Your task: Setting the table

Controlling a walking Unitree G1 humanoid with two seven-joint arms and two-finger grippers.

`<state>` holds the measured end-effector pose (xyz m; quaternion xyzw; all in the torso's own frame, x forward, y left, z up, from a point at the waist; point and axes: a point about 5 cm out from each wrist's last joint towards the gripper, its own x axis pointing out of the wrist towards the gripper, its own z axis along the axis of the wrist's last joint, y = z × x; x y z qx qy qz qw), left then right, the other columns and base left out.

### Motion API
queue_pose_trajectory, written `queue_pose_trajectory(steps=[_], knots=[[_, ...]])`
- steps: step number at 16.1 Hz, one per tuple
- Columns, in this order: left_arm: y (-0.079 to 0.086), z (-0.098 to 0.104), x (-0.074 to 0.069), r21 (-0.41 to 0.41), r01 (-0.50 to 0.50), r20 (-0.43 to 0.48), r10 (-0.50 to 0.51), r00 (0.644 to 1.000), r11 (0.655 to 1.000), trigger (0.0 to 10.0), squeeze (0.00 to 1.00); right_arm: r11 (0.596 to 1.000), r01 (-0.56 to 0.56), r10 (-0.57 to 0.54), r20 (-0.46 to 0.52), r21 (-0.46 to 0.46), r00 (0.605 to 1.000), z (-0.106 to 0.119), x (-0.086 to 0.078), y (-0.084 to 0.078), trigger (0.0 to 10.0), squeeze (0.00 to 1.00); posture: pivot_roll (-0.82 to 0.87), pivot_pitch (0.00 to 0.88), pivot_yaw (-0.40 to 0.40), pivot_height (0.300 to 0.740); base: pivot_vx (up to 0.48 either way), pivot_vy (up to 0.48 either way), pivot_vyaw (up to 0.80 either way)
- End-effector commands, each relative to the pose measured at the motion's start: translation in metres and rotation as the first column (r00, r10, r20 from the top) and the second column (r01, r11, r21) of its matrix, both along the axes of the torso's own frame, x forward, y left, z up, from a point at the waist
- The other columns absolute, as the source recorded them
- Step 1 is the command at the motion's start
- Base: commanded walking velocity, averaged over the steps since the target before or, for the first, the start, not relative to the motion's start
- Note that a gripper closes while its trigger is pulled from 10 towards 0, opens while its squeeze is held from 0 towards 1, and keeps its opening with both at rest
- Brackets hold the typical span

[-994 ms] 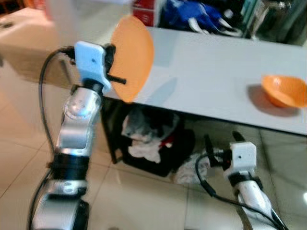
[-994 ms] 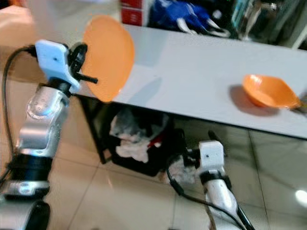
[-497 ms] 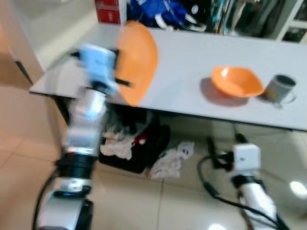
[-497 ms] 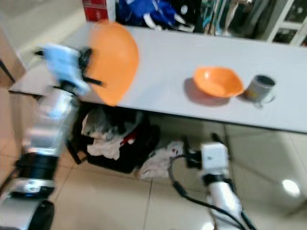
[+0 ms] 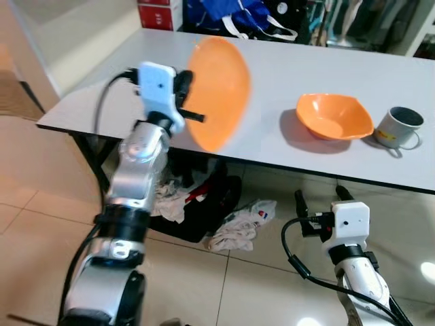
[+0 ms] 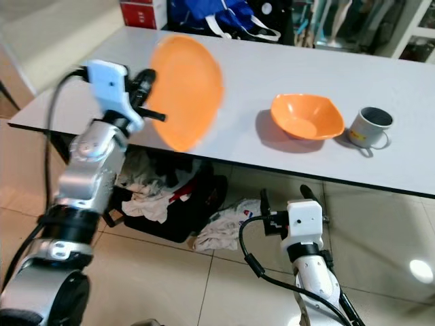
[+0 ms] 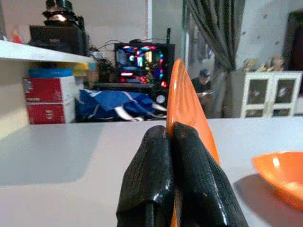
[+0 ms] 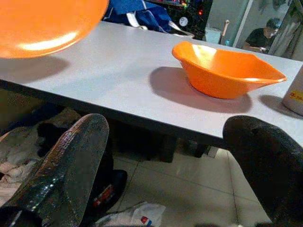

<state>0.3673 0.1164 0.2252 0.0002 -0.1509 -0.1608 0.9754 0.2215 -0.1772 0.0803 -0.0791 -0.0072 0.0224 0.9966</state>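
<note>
Clamped on the plate (image 5: 219, 92) rim at frame centre-left, the left hand (image 5: 185, 102) holds it edge-up above the bench (image 5: 285, 75); it could slip, while the right hand (image 5: 318, 205) hangs with fingers apart.

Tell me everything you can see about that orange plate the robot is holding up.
The orange plate is round, plain and smooth, plastic by its look, with no pattern. The left gripper pinches its rim between both black fingers, holding it up on edge, nearly vertical, above the near side of the grey table. It touches nothing else and casts a shadow on the tabletop.
</note>
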Motion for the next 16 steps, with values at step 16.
queue_pose_trajectory(steps=[16], knots=[[-0.028,0.014,0.008,-0.036,0.090,0.021,-0.090,0.996,0.995,0.0,0.00,1.000,0.003,-0.003,-0.018,0.008,1.000,0.000,-0.005,0.001,10.0,0.00,-0.10,0.000,0.004,0.740,0.359,0.092,-0.33]])
